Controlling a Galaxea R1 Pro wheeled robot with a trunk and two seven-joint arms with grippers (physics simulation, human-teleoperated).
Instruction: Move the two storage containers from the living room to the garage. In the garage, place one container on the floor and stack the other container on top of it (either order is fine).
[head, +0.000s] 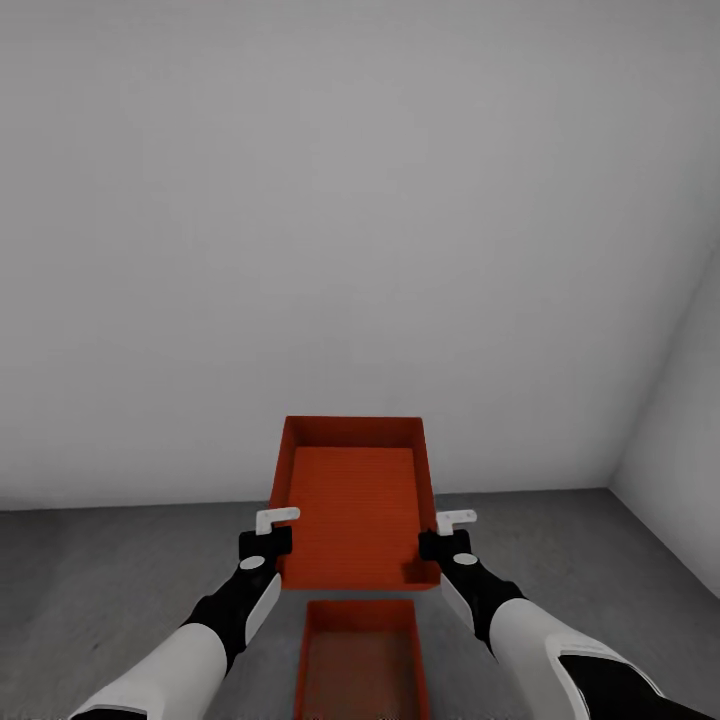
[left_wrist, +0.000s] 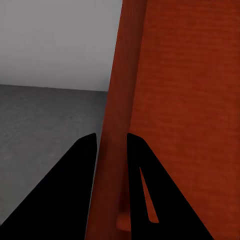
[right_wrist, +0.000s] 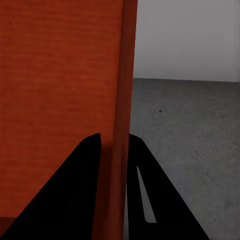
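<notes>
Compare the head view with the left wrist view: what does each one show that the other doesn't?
Head view alone: the whole held orange-red open-topped box gripped on both side walls by the left gripper and right gripper, with a second matching orange-red box on the floor below it, and a corner where two walls meet.

Left wrist view alone: close up, the left gripper's black fingers straddling one box wall, one finger on each side of it.

Both: the held box, the dark grey rough floor and the plain white-grey wall.
</notes>
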